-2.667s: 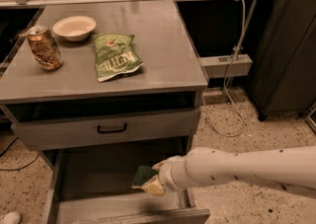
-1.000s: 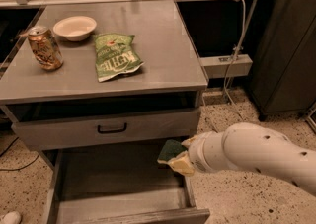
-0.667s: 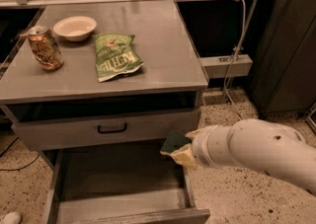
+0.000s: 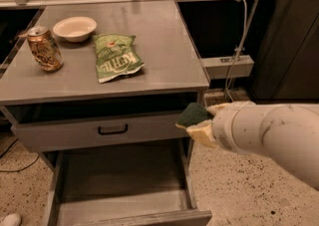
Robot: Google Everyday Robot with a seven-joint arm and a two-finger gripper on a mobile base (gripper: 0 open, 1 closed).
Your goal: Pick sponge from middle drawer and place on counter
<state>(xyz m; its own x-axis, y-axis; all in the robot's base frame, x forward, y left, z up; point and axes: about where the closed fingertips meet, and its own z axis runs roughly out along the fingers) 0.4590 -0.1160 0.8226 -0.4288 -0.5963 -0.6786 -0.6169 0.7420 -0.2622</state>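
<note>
**A:** Where's the sponge (image 4: 193,114)?

**B:** Right of centre, in the air, out of the middle drawer (image 4: 119,172), which stands open at the bottom of the frame. The gripper (image 4: 203,126) is clamped on it at the tip of the white arm that comes in from the right edge. It's level with the drawer front (image 4: 65,134) above and just off the cabinet's right corner.

**A:** So it's the carry to the counter (image 4: 164,46). How should that go?

**B:** I'd go up first. The sponge sits below the counter's lip, so a move straight left would knock the edge. Once it's over the top, aim for the bare right part and keep away from the 3 things on the left: the chip bag (image 4: 117,63), the can (image 4: 45,48) and the bowl (image 4: 75,27). Lower it until it touches, then let go.

**A:** Which way does it lie?

**B:** It's tilted, with the dark green face up and toward the upper left and the yellow body underneath. The long axis seems to follow the arm's line, right to left, but the wrist hides 1 end, so I can't be sure.
</note>
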